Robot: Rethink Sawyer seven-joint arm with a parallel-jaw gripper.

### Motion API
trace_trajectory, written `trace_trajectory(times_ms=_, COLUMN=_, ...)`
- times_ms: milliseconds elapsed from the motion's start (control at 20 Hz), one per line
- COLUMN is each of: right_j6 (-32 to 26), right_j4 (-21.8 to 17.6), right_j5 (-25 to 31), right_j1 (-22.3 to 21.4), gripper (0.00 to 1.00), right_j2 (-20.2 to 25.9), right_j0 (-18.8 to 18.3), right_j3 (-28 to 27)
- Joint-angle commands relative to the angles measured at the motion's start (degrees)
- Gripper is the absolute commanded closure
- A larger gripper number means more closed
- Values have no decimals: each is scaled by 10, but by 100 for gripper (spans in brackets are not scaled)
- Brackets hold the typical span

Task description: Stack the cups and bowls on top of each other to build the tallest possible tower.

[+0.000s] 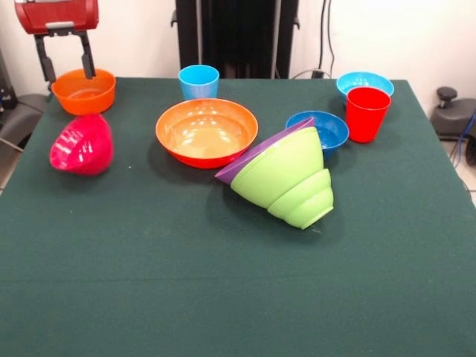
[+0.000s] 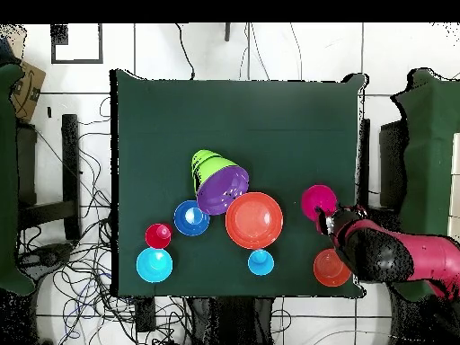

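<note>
Gripper (image 1: 67,65) hangs spread and empty over the magenta bowl. The nested purple-and-green pile (image 1: 286,172) lies tipped on its side, so no tower stands.

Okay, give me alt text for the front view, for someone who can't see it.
A green table holds scattered bowls and cups: a large orange bowl at centre, beside tipped, nested purple and lime green bowls. The open gripper hangs over a tipped magenta bowl, with a small orange bowl farther from the camera.
</note>
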Motion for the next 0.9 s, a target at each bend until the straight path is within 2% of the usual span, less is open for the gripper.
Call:
trace_trajectory(times_ms=50, right_j6=-138, right_j4=-48, right_j5=41, right_j1=26, gripper=0, right_j2=16, right_j0=24, right_j3=4)
trace_trajectory(times_ms=700, right_j6=-126, right_j4=-54, right_j5=26, right_j1=26, gripper=0, right_j2=22, right_j0=21, right_j3=4)
trace_trajectory(times_ms=800, right_j6=-126, right_j4=-48, right_j5=32, right_j1=24, gripper=0, right_j2=24, right_j0=21, right_j3=3)
trace_trajectory(times_ms=900, right_j6=-120, right_j4=-22, right_j5=45, right_j1=16, gripper=0, right_j2=34, right_j0=20, right_j3=5)
